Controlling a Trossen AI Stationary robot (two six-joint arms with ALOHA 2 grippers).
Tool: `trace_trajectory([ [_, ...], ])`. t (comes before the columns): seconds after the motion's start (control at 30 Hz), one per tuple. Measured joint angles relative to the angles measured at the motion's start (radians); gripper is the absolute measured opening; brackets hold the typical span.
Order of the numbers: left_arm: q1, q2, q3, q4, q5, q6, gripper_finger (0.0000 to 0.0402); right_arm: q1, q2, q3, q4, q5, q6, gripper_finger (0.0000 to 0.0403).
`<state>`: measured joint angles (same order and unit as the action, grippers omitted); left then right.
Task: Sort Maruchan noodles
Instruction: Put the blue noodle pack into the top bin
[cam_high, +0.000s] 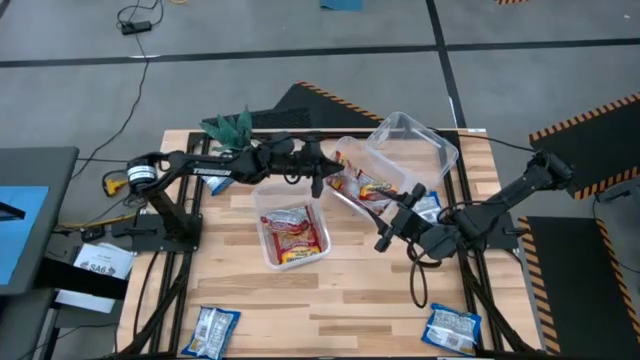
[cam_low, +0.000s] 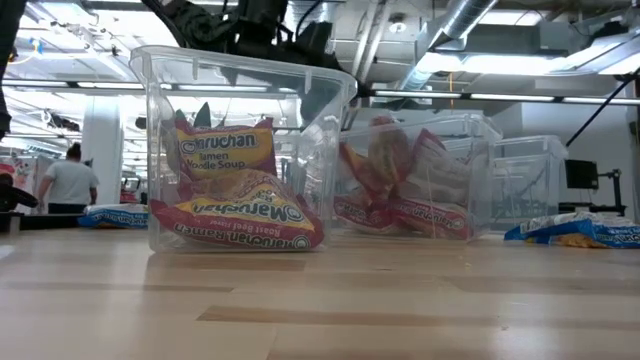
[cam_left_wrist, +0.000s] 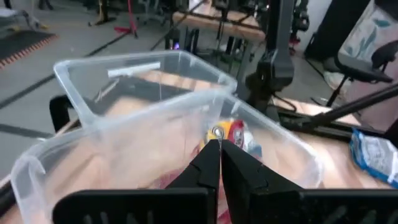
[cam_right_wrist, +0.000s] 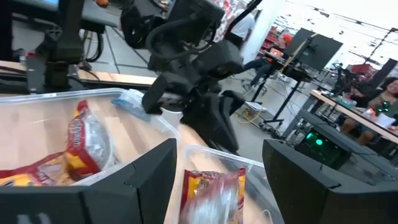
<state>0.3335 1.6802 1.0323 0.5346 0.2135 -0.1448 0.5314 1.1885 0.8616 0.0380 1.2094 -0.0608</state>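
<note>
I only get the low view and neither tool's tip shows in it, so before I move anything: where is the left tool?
Observer: The left tool is shut, with nothing in it. It hangs by the back right corner of the front tub.
Operator: And the right one?
Observer: The right tool is open and empty, to the right of that tub.
Operator: How many blue packets lie outside the tubs?
Observer: Three. There is a left blue packet and a right blue packet near the table's front edge, and a third blue packet beside the right tool.
</note>
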Motion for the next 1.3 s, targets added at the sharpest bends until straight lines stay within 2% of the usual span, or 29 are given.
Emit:
trace_trajectory([
  [0.23,-0.009,0.042,0.015,0.015,-0.029,0.001,0.0,-0.024,0.0,0.0,0.0,-0.003,0.008,0.026],
  [0.33,0.006,0.004,0.02,0.006,-0.046,0.006,0.0,-0.019,0.0,0.0,-0.01,-0.003,0.008,0.026],
  [0.4,0.028,-0.055,0.022,-0.011,-0.045,0.012,0.0,-0.014,0.0,0.0,-0.034,-0.003,0.008,0.026],
  [0.53,0.07,-0.214,0.019,-0.234,-0.019,0.052,0.0,-0.005,0.0,0.0,-0.106,-0.004,0.047,0.026],
  [0.6,0.07,-0.302,-0.009,-0.337,-0.058,0.09,0.0,-0.003,0.001,0.0,-0.132,-0.005,0.089,0.026],
  [0.7,0.043,-0.441,-0.105,-0.406,-0.136,0.147,0.0,-0.005,0.001,0.0,-0.147,-0.005,0.17,0.026],
  [0.8,0.008,-0.59,-0.265,-0.345,-0.144,0.169,0.0,-0.025,0.001,0.0,-0.149,-0.016,0.252,0.0258],
  [0.87,-0.014,-0.691,-0.39,-0.255,-0.11,0.158,0.0,-0.06,-0.011,0.0,-0.171,-0.09,0.292,0.025],
  [1.0,-0.06,-0.878,-0.641,-0.038,-0.033,0.101,0.0,-0.199,-0.054,0.0,-0.226,-0.431,0.328,0.022],
  [1.1,-0.1,-0.981,-0.765,0.053,-0.051,0.048,0.0,-0.303,-0.092,0.0,-0.246,-0.615,0.334,0.0191],
  [1.17,-0.127,-1.03,-0.807,0.067,-0.067,0.037,0.0,-0.348,-0.122,0.0,-0.27,-0.662,0.327,0.0171],
  [1.3,-0.175,-1.096,-0.836,0.068,-0.068,0.058,0.0,-0.392,-0.179,0.001,-0.352,-0.692,0.328,0.0134],
])
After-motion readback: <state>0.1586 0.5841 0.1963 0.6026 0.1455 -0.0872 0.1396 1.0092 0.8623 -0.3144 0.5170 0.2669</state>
